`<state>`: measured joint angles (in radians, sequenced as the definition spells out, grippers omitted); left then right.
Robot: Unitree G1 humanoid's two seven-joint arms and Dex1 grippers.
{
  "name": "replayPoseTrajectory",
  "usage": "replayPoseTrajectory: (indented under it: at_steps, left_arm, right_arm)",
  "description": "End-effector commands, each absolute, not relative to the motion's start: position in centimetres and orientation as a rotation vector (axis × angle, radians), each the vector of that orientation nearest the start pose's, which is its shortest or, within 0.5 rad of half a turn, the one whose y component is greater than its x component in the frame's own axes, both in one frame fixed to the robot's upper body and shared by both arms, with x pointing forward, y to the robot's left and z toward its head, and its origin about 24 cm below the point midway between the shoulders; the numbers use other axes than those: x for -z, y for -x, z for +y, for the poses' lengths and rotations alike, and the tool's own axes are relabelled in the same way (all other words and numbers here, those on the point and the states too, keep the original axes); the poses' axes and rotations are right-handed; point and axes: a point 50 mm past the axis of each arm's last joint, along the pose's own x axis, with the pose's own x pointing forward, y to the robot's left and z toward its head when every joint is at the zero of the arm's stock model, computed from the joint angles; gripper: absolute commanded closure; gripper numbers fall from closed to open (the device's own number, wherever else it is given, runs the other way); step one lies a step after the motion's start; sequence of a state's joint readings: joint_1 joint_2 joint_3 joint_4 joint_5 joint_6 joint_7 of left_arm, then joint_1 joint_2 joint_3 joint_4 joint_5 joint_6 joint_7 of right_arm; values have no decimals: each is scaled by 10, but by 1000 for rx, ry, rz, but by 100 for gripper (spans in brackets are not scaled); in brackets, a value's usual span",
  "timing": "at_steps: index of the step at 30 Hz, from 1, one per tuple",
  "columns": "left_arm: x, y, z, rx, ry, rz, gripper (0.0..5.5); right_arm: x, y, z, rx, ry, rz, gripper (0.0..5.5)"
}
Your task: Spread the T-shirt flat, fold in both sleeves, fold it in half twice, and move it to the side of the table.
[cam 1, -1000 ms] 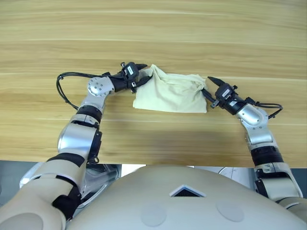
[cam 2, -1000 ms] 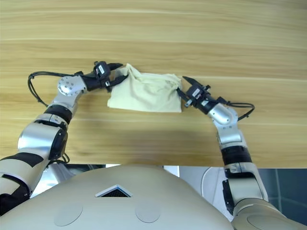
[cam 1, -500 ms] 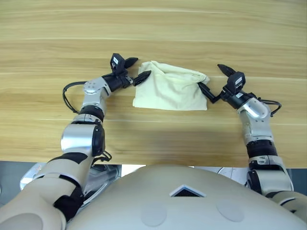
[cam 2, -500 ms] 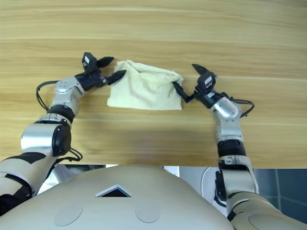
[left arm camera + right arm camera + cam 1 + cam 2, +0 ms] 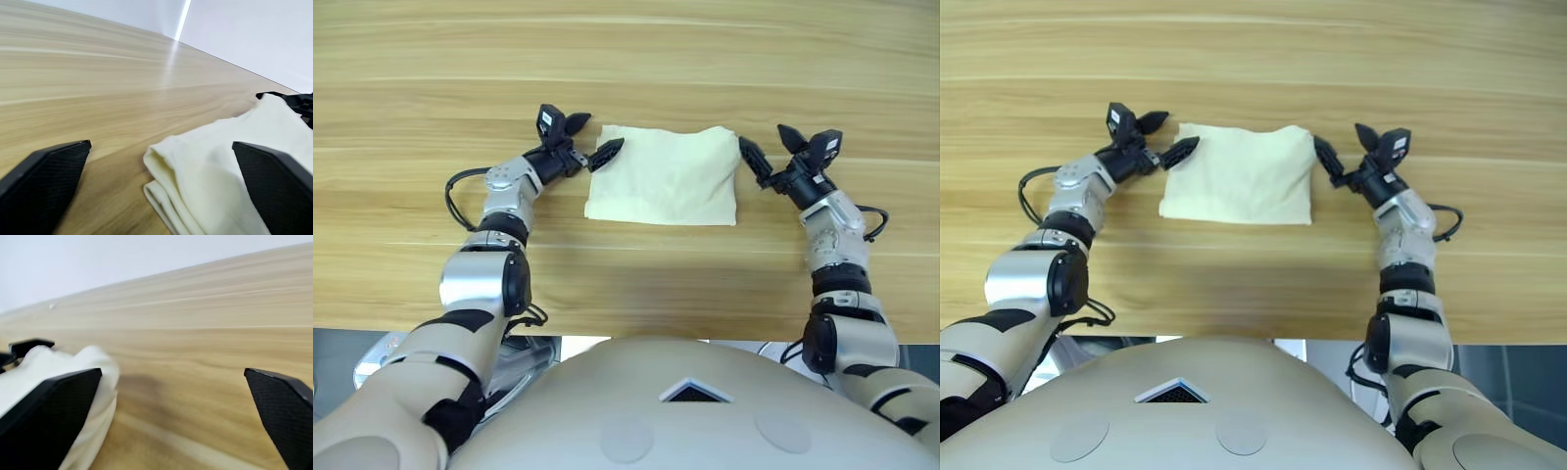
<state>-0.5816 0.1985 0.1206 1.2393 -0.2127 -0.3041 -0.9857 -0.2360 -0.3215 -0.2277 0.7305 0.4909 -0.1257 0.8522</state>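
Note:
The cream T-shirt [image 5: 663, 176] lies folded into a neat rectangle on the wooden table [image 5: 705, 59]. My left gripper [image 5: 595, 135] stands open just off the shirt's far left corner, with nothing between its fingers. My right gripper [image 5: 768, 147] is open too, a little off the far right corner and apart from the cloth. In the left wrist view the folded corner of the T-shirt [image 5: 225, 161] sits just ahead of the open left gripper [image 5: 161, 144]. In the right wrist view the T-shirt's edge [image 5: 49, 363] lies beside one finger of the right gripper [image 5: 173, 372].
Bare wood stretches all around the shirt, with wide room toward the far edge and both sides. The table's near edge [image 5: 607, 338] runs just in front of my body. A black cable [image 5: 455, 191] loops by the left wrist.
Both grippers have let go of the shirt's far corners and drawn outward, standing open. The bunched far edge has dropped and the shirt now lies flat.

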Motion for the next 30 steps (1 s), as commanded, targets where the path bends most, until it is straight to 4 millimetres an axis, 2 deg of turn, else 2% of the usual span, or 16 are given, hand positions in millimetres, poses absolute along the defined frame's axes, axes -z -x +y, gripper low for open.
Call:
replayPoseTrajectory:
  at_steps: [1,2,4,6,8,10,13,16,19,21,24,26,30]
  left_arm:
    - [28,-293,176,737,367,260,13]
    - [21,-295,180,736,423,190,13]
    - [5,-297,193,758,595,8,46]
    - [-6,-295,206,788,722,-147,80]
    - [-16,-294,213,806,808,-282,113]
    - [-23,-294,219,792,888,-389,144]
    - [-22,-297,216,741,917,-404,185]
    - [-15,-299,211,665,903,-351,241]
    - [-12,-302,207,628,882,-318,289]
    - [-12,-303,200,646,860,-306,322]
    - [-10,-302,193,674,825,-283,370]
    - [-9,-302,190,684,813,-275,406]
    - [-9,-303,185,702,788,-261,480]
  right_arm:
    - [-4,-258,-258,-479,-446,-37,10]
    - [-5,-255,-265,-462,-453,-68,10]
    - [-12,-252,-283,-382,-450,-140,10]
    - [-18,-252,-295,-314,-409,-176,46]
    - [-31,-256,-294,-282,-286,-221,83]
    - [-52,-262,-276,-311,-124,-302,119]
    - [-78,-268,-216,-455,205,-386,165]
    - [-85,-272,-170,-573,471,-412,226]
    - [-87,-277,-141,-649,636,-427,281]
    - [-81,-280,-125,-713,743,-399,317]
    - [-55,-282,-111,-817,938,-297,372]
    - [-32,-281,-110,-879,1040,-208,412]
    - [12,-273,-121,-976,1159,-25,491]
